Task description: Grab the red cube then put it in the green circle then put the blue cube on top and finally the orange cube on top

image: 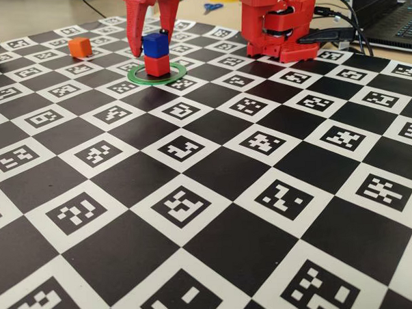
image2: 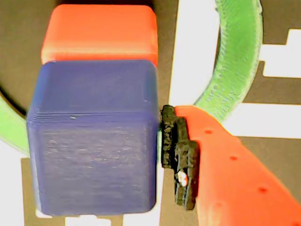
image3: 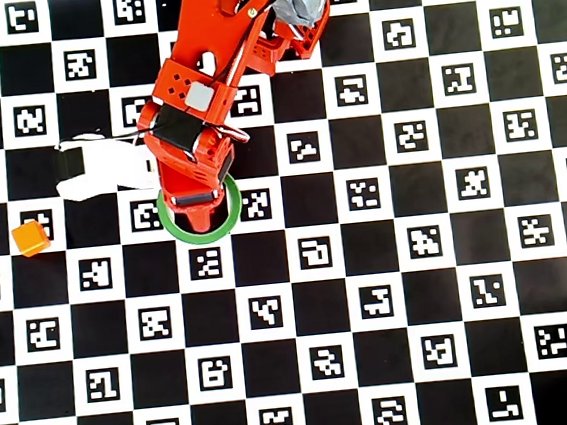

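The green circle [image: 177, 75] lies flat on the checkered marker mat [image: 214, 195] covering the desk, and inside its hollow centre stands the red cube [image: 157, 65] with the blue cube [image: 155, 44] stacked squarely on top, both upright. In the overhead view the ring [image3: 231, 210] is partly covered by the red arm [image3: 218, 58], which reaches in from 12 o'clock. The end effector [image: 148, 35] hangs straddling the blue cube; in the wrist view a black-padded finger [image2: 178, 155] sits just beside the cube's right face with a thin gap showing, so the jaws look slightly parted, though whether the other finger touches cannot be told. The orange cube [image: 79, 46] rests alone on the mat, well apart from the ring at about 9 o'clock in the overhead view [image3: 31, 238]. From the ring toward 6 and 3 o'clock the mat lies open. The blue cube's faces [image2: 94, 136] show fine layered print lines and rounded edges; the red one [image2: 99, 33] is matte.
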`<action>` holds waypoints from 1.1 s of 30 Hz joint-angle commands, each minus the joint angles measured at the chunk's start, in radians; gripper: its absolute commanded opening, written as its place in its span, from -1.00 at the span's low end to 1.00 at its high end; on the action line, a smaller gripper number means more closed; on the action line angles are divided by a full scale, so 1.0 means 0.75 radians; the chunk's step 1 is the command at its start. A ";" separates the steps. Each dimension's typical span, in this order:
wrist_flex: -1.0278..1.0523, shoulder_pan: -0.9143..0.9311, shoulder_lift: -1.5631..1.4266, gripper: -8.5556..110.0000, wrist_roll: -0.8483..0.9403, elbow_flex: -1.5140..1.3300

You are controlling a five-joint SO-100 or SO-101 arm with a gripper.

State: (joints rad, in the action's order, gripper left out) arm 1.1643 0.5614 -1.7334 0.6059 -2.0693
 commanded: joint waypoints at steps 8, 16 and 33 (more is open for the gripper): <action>0.180 0.018 -0.119 -0.08 -0.031 0.147; 0.350 0.016 -0.245 -0.08 -0.041 0.258; 0.706 0.155 -0.168 -0.08 0.143 0.832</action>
State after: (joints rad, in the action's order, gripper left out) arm 1.6628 0.6351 -1.8669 0.6765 -1.6153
